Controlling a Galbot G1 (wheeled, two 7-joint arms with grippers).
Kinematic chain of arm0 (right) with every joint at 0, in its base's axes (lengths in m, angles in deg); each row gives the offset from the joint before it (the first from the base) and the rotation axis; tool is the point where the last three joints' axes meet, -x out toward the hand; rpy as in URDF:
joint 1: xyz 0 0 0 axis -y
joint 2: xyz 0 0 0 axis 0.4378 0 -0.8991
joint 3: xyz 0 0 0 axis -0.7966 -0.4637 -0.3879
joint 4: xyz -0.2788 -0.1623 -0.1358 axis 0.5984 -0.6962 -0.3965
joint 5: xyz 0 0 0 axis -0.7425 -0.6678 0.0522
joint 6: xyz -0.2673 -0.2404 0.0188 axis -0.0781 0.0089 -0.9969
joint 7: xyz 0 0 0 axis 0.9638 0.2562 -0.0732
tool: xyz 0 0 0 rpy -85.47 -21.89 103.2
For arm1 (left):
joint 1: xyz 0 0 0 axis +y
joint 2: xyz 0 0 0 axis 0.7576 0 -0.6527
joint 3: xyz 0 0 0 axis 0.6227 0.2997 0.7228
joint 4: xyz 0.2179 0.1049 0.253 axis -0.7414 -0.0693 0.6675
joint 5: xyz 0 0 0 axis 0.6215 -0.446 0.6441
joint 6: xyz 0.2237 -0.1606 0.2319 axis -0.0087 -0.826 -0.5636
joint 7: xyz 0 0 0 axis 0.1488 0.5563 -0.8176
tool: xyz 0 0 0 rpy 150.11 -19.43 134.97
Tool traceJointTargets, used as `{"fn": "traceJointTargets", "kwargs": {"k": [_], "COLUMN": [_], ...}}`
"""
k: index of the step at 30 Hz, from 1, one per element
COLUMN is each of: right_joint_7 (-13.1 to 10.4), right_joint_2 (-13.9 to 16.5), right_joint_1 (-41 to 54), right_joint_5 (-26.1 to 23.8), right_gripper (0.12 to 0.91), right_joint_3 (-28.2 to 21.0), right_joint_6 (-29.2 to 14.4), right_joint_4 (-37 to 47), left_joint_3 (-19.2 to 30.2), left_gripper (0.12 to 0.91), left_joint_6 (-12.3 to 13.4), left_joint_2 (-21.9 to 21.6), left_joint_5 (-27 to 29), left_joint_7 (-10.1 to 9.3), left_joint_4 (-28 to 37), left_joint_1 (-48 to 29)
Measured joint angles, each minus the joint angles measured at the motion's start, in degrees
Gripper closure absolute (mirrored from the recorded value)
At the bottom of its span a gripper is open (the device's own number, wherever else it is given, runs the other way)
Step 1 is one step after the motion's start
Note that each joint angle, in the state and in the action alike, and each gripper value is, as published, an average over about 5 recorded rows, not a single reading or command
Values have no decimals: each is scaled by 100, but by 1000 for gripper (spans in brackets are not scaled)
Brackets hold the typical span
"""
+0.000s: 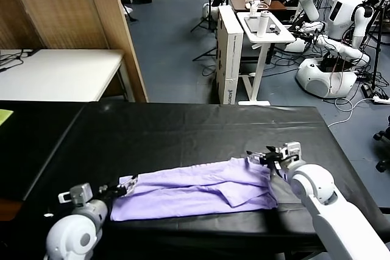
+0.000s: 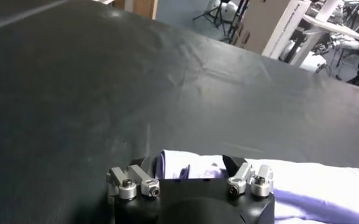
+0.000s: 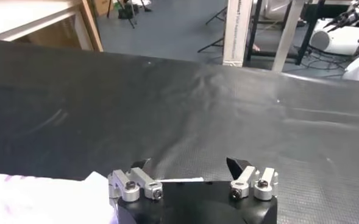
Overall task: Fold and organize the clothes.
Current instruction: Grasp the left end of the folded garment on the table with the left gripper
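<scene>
The light lavender T-shirt (image 1: 195,190) lies folded into a long strip near the front edge of the black table (image 1: 183,126). My left gripper (image 1: 125,188) is at the shirt's left end. In the left wrist view the left gripper (image 2: 188,163) is open, with the shirt's edge (image 2: 194,167) between the spread fingers. My right gripper (image 1: 261,158) is at the shirt's far right corner. In the right wrist view the right gripper (image 3: 188,164) is open over bare table, with a thin cloth edge (image 3: 173,180) near its base and the shirt (image 3: 39,198) to one side.
A white table (image 1: 55,71) and a wooden panel (image 1: 116,28) stand beyond the far left edge. A tall white box (image 1: 228,53), a small stand (image 1: 262,35) and other robots (image 1: 341,22) are on the floor behind. A yellow-green item (image 1: 5,115) lies at the table's left edge.
</scene>
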Motion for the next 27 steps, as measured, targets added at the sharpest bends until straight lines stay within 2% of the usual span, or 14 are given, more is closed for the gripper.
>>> {"fn": "traceJointTargets", "kwargs": {"k": [9, 15, 17, 20, 27], "right_joint_7": [-27, -25, -24, -41, -172], "right_joint_2": [-118, -148, -153, -182, -355], "right_joint_1": [-149, -226, -254, -293, -411], "right_joint_5": [-30, -60, -64, -77, -194], "right_gripper": [378, 697, 779, 850, 872], "right_joint_3": [31, 67, 92, 145, 321], "right_joint_6": [0, -1, -1, 0, 0], "right_joint_4": [22, -10, -24, -42, -61], "left_joint_3": [3, 26, 36, 50, 138], "left_gripper": [545, 779, 820, 863, 876], "left_joint_6": [9, 14, 14, 16, 138], "left_joint_2": [-35, -28, -24, -23, -86], "left_joint_5": [5, 25, 37, 59, 116], "left_joint_7": [17, 31, 35, 41, 87], "left_joint_4": [44, 47, 52, 71, 193], "left_joint_1": [-25, 4, 4, -3, -123]}}
